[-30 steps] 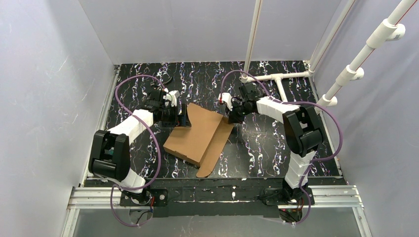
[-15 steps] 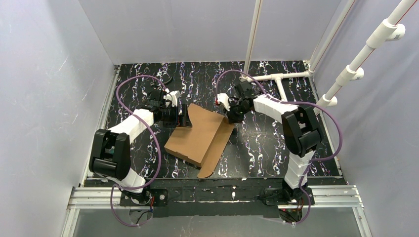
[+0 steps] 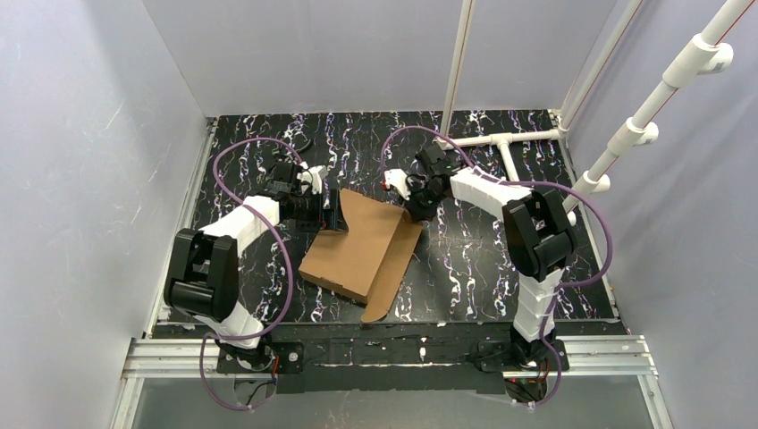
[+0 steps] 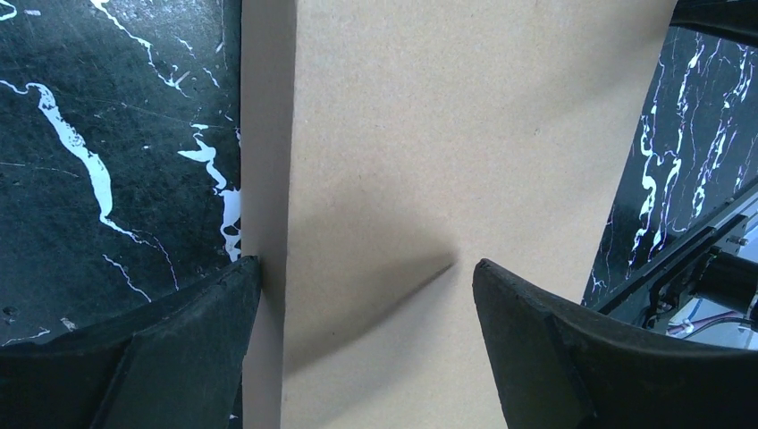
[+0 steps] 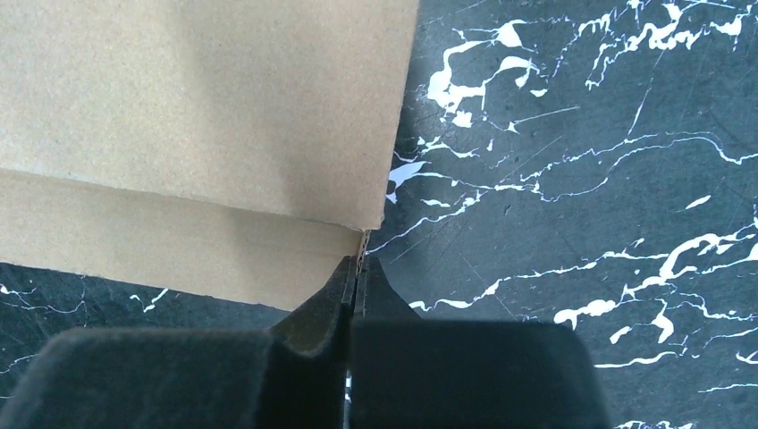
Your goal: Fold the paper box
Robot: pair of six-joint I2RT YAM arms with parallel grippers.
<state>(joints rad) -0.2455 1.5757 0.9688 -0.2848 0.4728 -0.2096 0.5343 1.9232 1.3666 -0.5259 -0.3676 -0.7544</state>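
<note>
Left gripper point(image 4: 366, 268): jaws wide, straddling far-left wall of paper box point(image 3: 357, 250), clamping nothing. Box lies mid-table, between arms. Right gripper point(image 5: 357, 264): shut, pinching only sliver of far-right flap corner. Risk: shallow pinch slips and flap springs back; unclamped box skids.

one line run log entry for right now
task: fold paper box | left gripper: open, astride box edge | right gripper: shut on box corner | box: on table, one flap out
</note>
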